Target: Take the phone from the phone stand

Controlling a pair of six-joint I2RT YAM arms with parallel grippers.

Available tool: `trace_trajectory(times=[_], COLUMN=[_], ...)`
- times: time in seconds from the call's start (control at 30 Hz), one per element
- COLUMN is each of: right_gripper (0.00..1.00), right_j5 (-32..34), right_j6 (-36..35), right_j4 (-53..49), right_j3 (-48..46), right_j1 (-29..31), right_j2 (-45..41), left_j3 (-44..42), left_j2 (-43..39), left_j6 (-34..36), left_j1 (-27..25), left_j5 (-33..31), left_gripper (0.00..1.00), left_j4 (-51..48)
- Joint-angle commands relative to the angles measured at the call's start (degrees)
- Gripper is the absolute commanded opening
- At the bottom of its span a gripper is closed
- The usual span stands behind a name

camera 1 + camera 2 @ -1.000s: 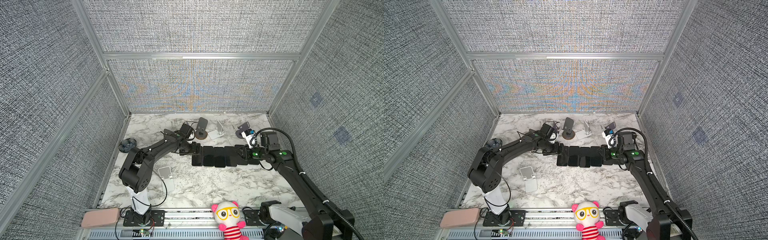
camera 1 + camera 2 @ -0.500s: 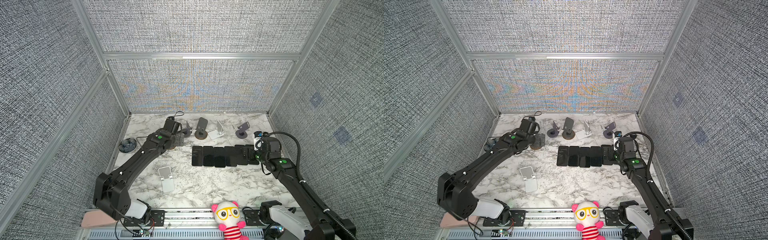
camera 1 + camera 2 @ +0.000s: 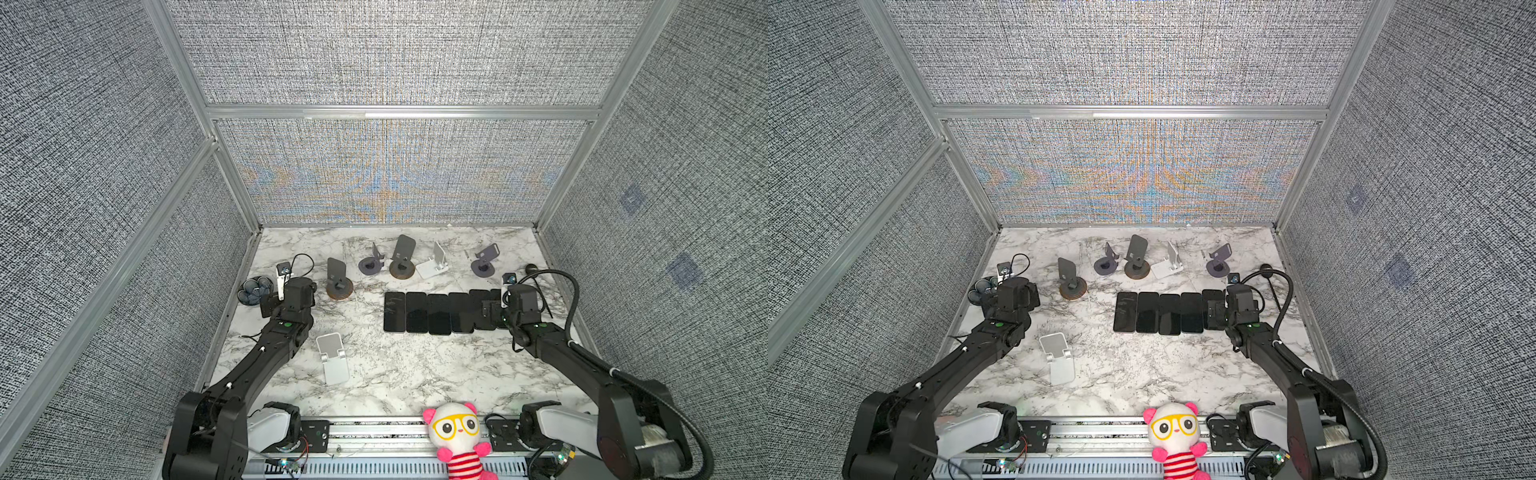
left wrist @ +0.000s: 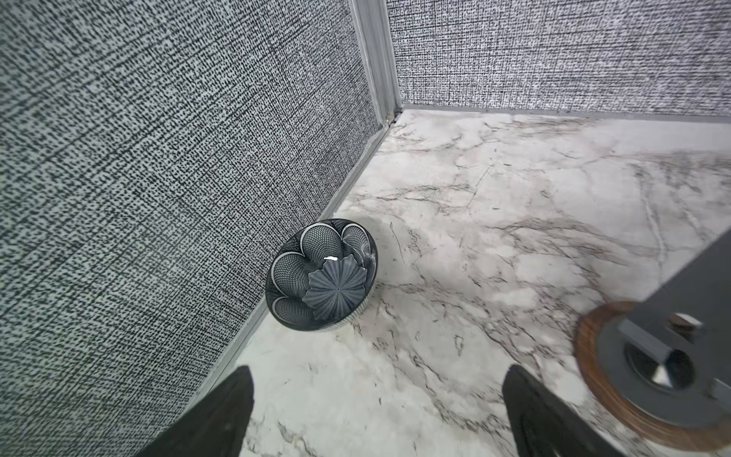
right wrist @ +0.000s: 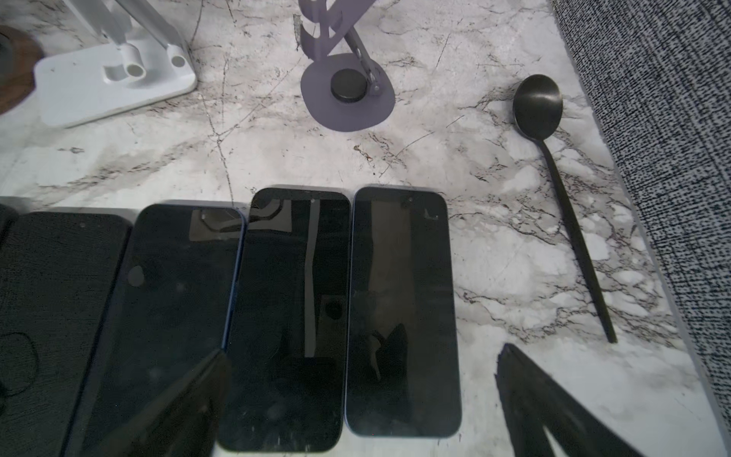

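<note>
No writing, label, brand, number or sign can be read anywhere in these views.

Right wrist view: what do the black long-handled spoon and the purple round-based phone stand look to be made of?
Black long-handled spoon: probably metal with a matte black finish; thin straight handle, dull sheen in its bowl. Purple round-based phone stand: thin flat sheet parts, even matte lilac coat, so painted metal or plastic; cannot tell which.

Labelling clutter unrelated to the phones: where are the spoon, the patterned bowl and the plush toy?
spoon (image 5: 569,213), right wrist view, on its handle
patterned bowl (image 4: 290,269), left wrist view, on its inner wall
plush toy (image 3: 455,428), a top view, on its face
</note>
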Motion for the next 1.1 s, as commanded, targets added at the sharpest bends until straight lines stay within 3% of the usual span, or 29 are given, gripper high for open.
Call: trace_trajectory(times=[0.0,0.1,0.2,0.4,0.57,0.63,0.77,0.87,1.07], right_gripper=[0.99,0.99,0.99,0.99,0.99,0.99,0.99,0.99,0.99], right_j5=[1.1,-0.5,-0.8,0.2,1.1,0.3,-0.7,-0.5,-1.2], right_j6=[-2.5,-4.2,-4.2,-7.0,-7.1,-6.4,-5.8,-5.3,-5.1], right_j4=[13.8,24.7,28.4,39.8,47.6,44.5,54.7,49.0,50.7], right_j3=[-2.5,-6.3,-6.6,-7.3,-8.4,-8.1,-11.0,-9.6,-9.3], right_j1=[0.0,0.0,0.2,0.3,0.2,-0.4,-1.4,-1.3,-1.8], right_j2=[2.0,3.9,4.7,10.2,15.9,14.5,19.1,17.3,18.7], left_j3=[-1.6,-4.1,-8.2,-7.5,-7.0,-7.6,-7.4,-8.0,-9.5], left_j2=[4.0,8.6,12.9,18.1,18.3,18.2,17.8,17.5,16.9], left_j6=[3.0,5.2,8.1,9.9,10.2,10.4,12.6,12.8,12.4], left_j1=[1.3,1.6,1.9,2.4,2.4,2.3,2.6,2.7,3.4], left_j5=[-0.1,-1.3,-3.1,-1.4,0.6,1.6,9.4,10.7,12.4], left_gripper=[0.99,0.99,0.99,0.99,0.99,0.99,0.99,0.99,0.99], left_j4=[14.2,23.0,35.7,41.1,39.7,40.7,39.6,40.3,41.9])
